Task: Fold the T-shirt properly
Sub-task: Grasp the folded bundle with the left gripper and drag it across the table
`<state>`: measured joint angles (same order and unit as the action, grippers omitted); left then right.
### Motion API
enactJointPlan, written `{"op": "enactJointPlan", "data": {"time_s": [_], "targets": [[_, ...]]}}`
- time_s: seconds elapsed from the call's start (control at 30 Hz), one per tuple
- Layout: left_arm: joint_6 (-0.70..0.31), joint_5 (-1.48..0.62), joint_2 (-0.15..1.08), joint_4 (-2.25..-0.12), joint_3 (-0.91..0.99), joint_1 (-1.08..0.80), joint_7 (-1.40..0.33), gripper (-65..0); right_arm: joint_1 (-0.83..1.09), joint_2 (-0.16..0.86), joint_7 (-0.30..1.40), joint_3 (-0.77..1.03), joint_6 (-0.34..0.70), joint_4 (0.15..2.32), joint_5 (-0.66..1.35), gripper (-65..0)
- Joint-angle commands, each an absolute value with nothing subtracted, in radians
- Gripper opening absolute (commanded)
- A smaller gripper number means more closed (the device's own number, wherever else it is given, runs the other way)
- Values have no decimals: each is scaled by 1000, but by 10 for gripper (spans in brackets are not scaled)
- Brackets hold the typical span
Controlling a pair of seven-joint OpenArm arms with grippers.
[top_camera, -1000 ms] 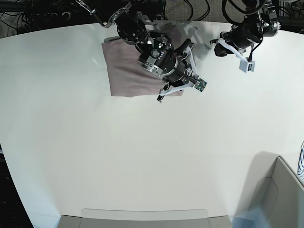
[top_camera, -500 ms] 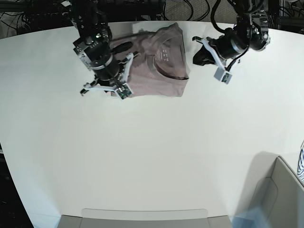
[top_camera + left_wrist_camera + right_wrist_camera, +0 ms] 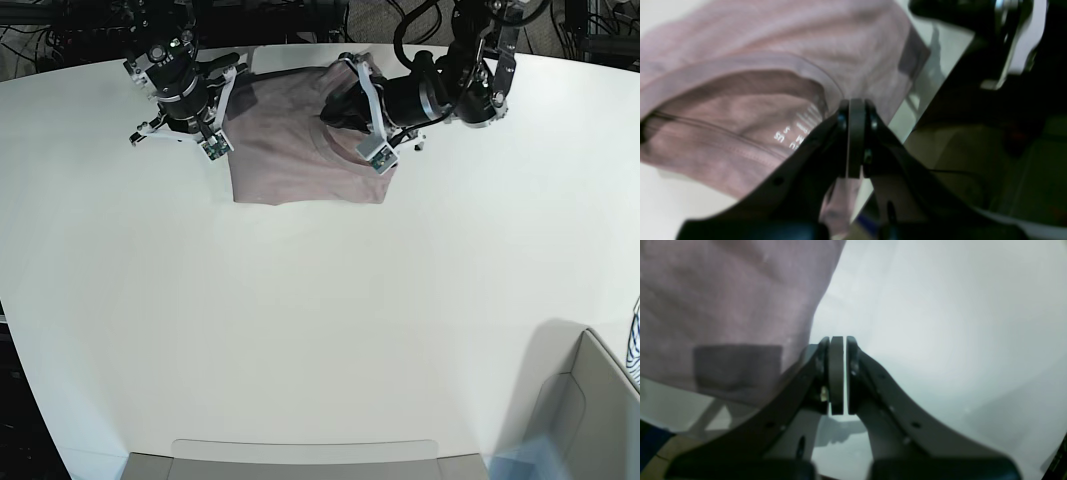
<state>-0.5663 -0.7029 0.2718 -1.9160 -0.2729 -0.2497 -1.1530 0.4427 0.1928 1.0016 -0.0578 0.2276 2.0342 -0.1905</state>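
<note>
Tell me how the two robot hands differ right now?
The left gripper sits over the T-shirt near its neck opening, fingers well above the fabric, not pinching it. The right gripper sits at the shirt's edge, over the white table. Both have fingers pressed together.

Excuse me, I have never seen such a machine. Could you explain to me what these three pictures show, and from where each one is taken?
This is a robot with two black arms at a white table. One picture looks down from above; the other two come from small cameras on the wrists, just behind each claw. On the table lies a dusty pink, folded cotton T-shirt. The left claw is shut and sits over the shirt's neck opening, where small pale print shows; it pinches no fabric. The right claw is shut too, beside the shirt's edge, over bare table, holding nothing. At the lower right corner stands a grey bin.
</note>
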Motion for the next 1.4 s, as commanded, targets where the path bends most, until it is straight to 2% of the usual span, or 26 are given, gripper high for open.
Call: {"op": "enactJointPlan", "data": {"time_s": [0.0,0.13,0.23,0.4,0.53,0.67,0.83,1.0,1.23,1.37], "targets": [[-568,-671,271,-1906,-285,-236,-1142,-650,435,191,986,-76,228,2035,-171,-642],[-568,-533,265,-1817,-295,-216,-1142,-650,374,189,992,-153,228,1980,-139,-642],[-568,-522,265,-1788,-223,-206,-1141,-650,318,182,992,-216,228,1928,-140,-642],[-568,-518,266,-1762,-73,-199,-1141,-650,185,91,989,-255,228,1797,-140,-642],[-568,-516,271,-1695,1,-96,-1141,-650,88,22,992,-292,228,1716,-140,-642],[-568,-522,271,-1682,81,-56,-1144,-650,77,-5,987,-326,228,1770,-142,-642],[-573,-524,271,-1828,174,-88,-1155,-650,96,-12,986,-302,222,1919,-142,-642],[-575,-526,271,-1966,119,-188,-1156,-650,-8,8,984,-214,222,1844,-140,-642],[-575,-524,351,-1971,-76,-257,-1153,-650,-222,4,984,-208,222,1604,-140,-642],[-570,-516,355,-1931,-150,-251,-1155,-650,-312,4,984,-209,222,1451,-142,-642]]}}
